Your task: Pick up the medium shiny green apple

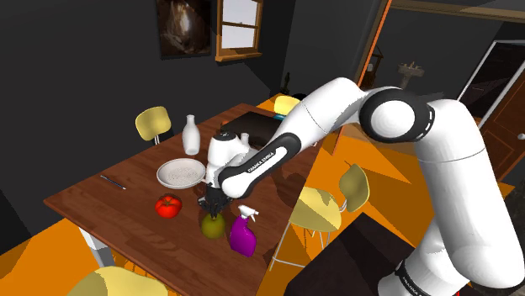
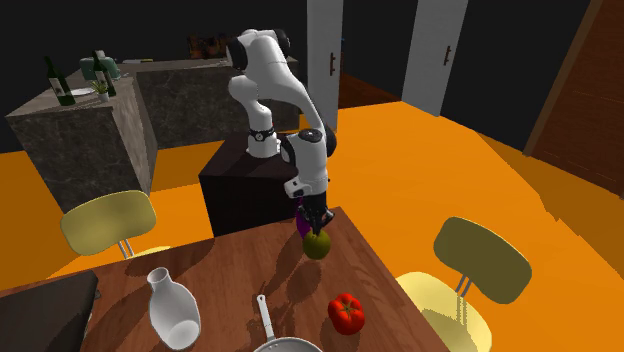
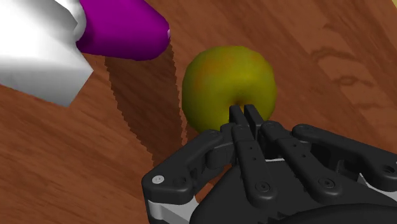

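The yellow-green apple (image 1: 213,225) (image 2: 318,245) (image 3: 222,79) stands upright on the brown wooden table (image 1: 109,202) near its front edge. My black gripper (image 1: 211,204) (image 2: 314,224) (image 3: 243,114) hangs straight above it, close over the top. In the wrist view the two fingertips meet over the apple's stem dimple, with nothing clasped between them. I cannot tell whether they touch the apple's skin.
A purple spray bottle (image 1: 242,236) (image 3: 121,28) with a white head stands right beside the apple. A red tomato (image 1: 168,205) (image 2: 346,312), a white pan (image 1: 180,172), a white vase (image 1: 191,134) (image 2: 173,308) and a knife (image 1: 113,181) lie farther along the table. Yellow chairs (image 1: 318,208) surround it.
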